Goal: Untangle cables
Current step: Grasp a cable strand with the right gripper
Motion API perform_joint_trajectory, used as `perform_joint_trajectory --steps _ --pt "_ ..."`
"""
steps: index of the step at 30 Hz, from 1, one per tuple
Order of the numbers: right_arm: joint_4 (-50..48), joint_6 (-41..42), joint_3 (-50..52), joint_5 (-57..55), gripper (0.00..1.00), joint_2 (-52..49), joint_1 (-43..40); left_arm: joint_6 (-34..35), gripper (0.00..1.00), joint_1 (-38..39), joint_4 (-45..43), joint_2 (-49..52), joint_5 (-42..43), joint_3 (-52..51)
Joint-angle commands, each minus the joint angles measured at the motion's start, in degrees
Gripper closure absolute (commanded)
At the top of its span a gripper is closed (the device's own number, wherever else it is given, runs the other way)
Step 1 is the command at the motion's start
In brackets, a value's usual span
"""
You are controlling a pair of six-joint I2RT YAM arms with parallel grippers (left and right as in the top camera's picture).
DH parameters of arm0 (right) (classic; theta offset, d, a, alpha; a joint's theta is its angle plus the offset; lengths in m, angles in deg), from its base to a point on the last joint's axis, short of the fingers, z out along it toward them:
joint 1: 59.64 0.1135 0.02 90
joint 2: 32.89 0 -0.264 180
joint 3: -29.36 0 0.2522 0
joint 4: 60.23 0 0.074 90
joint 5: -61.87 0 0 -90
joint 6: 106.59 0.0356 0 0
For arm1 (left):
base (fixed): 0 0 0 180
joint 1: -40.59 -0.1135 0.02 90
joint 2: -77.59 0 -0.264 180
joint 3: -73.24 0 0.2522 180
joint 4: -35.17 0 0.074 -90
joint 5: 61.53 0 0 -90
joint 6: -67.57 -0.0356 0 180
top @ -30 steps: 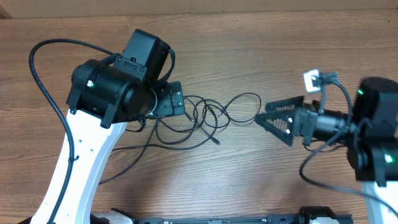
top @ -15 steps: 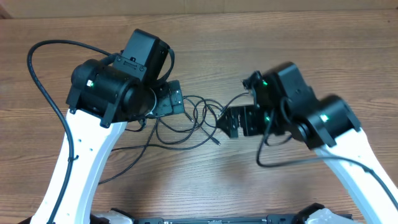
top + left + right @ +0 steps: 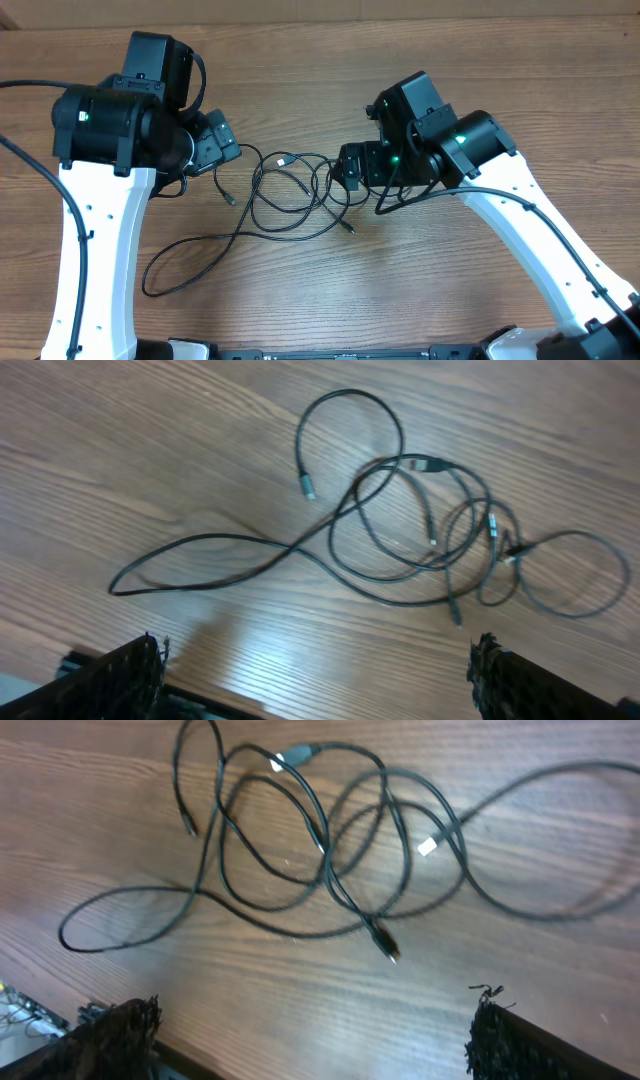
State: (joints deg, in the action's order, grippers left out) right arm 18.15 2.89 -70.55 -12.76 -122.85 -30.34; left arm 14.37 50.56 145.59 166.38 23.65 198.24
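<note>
Both pincers stood released, jaws wide and holding nothing: the left pincer (image 3: pixel 315 680) beside the left edge of the cables (image 3: pixel 300 195), the right pincer (image 3: pixel 315 1035) above their right edge. The cables lay on the surface (image 3: pixel 450 290) between the arms, several loops crossing at mid-tangle and one long loop trailing out. Assessed risk: a clench at a crossing could catch two strands, and pulling would tighten the snarl or drag the whole bundle.

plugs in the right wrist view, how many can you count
5 plugs show: one at far left, a silvery one at top, one amid the loops, a pale one right of centre, one lowest. More may hide in the tangle.
</note>
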Motion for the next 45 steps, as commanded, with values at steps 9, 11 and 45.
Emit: perform_joint_trajectory --steps 9,11,45 --pt "-3.3 -7.8 2.2 0.5 0.19 -7.4 1.6 -0.6 0.0 -8.7 -0.7 0.9 -1.5 -5.2" --pt "-3.4 -7.8 2.2 -0.8 0.25 -9.1 2.4 -0.6 0.0 -8.8 -0.7 1.4 -1.1 -5.8" --pt "-17.7 -4.5 10.3 -9.4 0.84 -17.9 8.9 -0.6 0.0 -8.8 -0.9 3.4 -1.1 -6.1"
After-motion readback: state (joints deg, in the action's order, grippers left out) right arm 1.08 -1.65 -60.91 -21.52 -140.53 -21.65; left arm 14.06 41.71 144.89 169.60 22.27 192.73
